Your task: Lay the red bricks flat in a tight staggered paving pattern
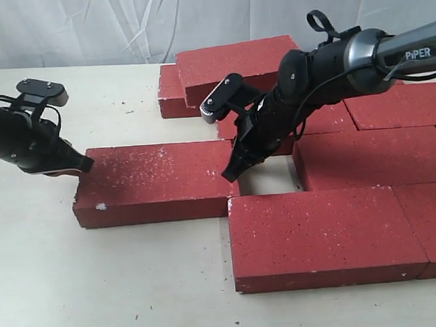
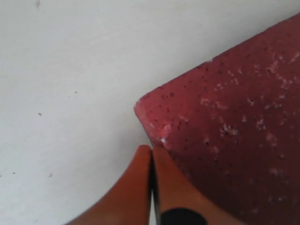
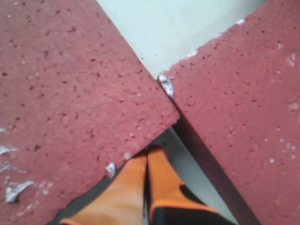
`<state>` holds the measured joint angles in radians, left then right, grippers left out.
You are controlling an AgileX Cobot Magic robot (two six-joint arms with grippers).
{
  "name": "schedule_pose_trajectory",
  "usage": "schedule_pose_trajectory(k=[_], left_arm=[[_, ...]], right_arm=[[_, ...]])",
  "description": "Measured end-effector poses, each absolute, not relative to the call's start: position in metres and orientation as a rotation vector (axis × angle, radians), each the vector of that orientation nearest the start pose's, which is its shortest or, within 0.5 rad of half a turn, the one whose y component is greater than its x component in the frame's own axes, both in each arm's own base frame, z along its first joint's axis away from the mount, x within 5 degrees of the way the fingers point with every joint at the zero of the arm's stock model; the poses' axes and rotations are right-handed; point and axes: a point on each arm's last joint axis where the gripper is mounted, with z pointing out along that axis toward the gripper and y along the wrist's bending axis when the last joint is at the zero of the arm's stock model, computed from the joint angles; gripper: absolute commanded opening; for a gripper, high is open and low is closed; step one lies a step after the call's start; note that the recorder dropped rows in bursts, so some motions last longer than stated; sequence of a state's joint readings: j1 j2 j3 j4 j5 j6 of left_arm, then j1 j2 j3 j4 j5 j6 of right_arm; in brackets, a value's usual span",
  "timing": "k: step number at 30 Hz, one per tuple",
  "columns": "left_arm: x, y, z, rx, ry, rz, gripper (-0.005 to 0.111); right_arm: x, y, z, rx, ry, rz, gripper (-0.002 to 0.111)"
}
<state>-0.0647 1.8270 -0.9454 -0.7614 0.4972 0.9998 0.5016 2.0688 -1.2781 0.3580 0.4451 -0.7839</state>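
Note:
Several red bricks lie flat on the table. One speckled red brick (image 1: 156,182) lies apart at the left of the group. My left gripper (image 1: 85,166) is shut, and its orange tips (image 2: 152,150) rest against that brick's far left corner (image 2: 159,136). My right gripper (image 1: 230,174) is also shut and empty. It points down into the gap between the speckled brick's right end and the middle-row brick (image 1: 373,158). In the right wrist view its fingertips (image 3: 147,152) touch the edge of one brick (image 3: 70,84), with another brick (image 3: 243,103) close beside.
A large front brick (image 1: 322,235) and another (image 1: 433,224) line the near edge. More bricks (image 1: 238,62) sit at the back, one lying on others. Bare pale table (image 1: 70,291) spreads to the left and front. A white curtain hangs behind.

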Motion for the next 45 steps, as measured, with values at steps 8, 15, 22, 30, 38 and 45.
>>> schedule_pose_trajectory(k=[8, 15, 22, 30, 38, 45], left_arm=[[0.329, -0.056, 0.144, 0.608, 2.622, -0.412, 0.000], [0.329, -0.056, 0.144, 0.596, 2.623, -0.427, 0.000], [0.330, -0.057, 0.145, 0.567, 2.621, -0.447, 0.000], [0.328, -0.075, 0.136, 0.616, 2.629, -0.462, 0.000], [0.329, -0.085, 0.136, 0.623, 2.604, -0.450, 0.000], [0.329, -0.095, 0.137, 0.650, 2.564, -0.460, 0.000]], right_arm=[[0.355, 0.206, 0.130, -1.372, 2.343, 0.145, -0.001], [0.362, 0.169, 0.157, -1.199, 2.480, 0.031, -0.001], [0.352, 0.161, 0.198, -1.089, 2.485, 0.096, -0.001], [0.350, 0.161, 0.202, -1.075, 2.492, 0.121, -0.001], [0.350, 0.161, 0.202, -1.073, 2.493, 0.124, -0.001], [0.350, 0.161, 0.202, -1.071, 2.493, 0.128, -0.001]])
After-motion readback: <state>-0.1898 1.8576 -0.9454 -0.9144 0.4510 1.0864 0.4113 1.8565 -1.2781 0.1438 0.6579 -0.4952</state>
